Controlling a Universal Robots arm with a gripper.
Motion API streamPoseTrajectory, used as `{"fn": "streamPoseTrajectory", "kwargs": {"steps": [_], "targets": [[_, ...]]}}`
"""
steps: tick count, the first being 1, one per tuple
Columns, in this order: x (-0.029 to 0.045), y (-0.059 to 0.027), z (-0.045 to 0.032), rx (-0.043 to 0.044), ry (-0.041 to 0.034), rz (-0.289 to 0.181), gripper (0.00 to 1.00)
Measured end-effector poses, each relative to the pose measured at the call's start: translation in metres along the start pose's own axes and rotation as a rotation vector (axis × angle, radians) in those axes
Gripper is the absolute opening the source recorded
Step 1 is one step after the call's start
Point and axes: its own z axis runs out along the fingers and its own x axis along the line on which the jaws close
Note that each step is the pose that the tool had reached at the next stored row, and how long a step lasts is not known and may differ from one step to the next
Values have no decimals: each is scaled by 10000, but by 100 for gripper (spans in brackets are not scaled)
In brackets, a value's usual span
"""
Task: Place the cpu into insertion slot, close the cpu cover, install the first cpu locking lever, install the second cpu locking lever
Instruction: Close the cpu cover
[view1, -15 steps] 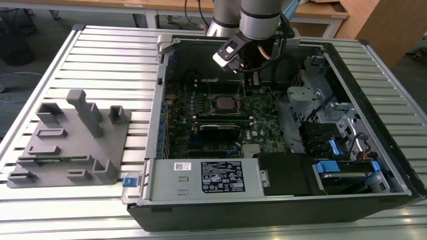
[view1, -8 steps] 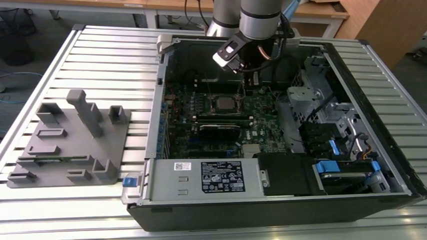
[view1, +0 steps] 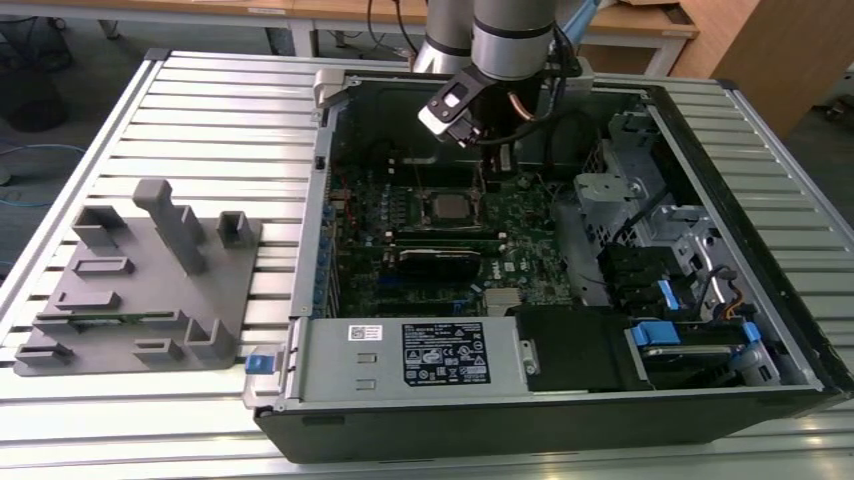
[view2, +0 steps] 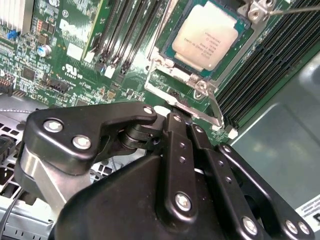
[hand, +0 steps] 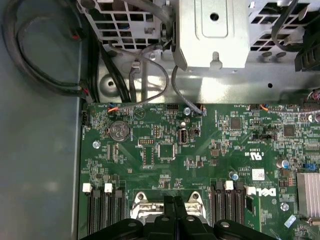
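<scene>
Gripper (view2: 182, 120): black linkage, fingers pressed together, nothing seen between them. Tip at the slot's (view2: 160, 59) edge, touching or just off the cover (view2: 184, 101); cannot tell which.
Cpu (view2: 212, 42): oblong, longer one way than the other. Lies flat in the slot, silver top up, edges parallel to the slot's.
Cover: stands open at an angle beside the cpu.
Second wrist view: cpu top, and a wire lever (view2: 295, 9) on the slot's far side.
First wrist view: green board (hand: 200, 150) beyond the slot.
Exterior view: gripper (view1: 497, 170) just above the slot, inside the case (view1: 534, 430).
</scene>
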Motion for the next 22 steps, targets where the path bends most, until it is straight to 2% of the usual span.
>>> {"fn": "streamPoseTrajectory", "kwargs": {"steps": [6,17,18,19,22], "targets": [[0,-59,9,0,-13,-1,10],[0,-60,10,0,-14,-1,10],[0,-60,11,14,-14,-2,10],[1,-60,15,76,-10,-3,10],[0,-61,23,314,-18,-13,10]]}}
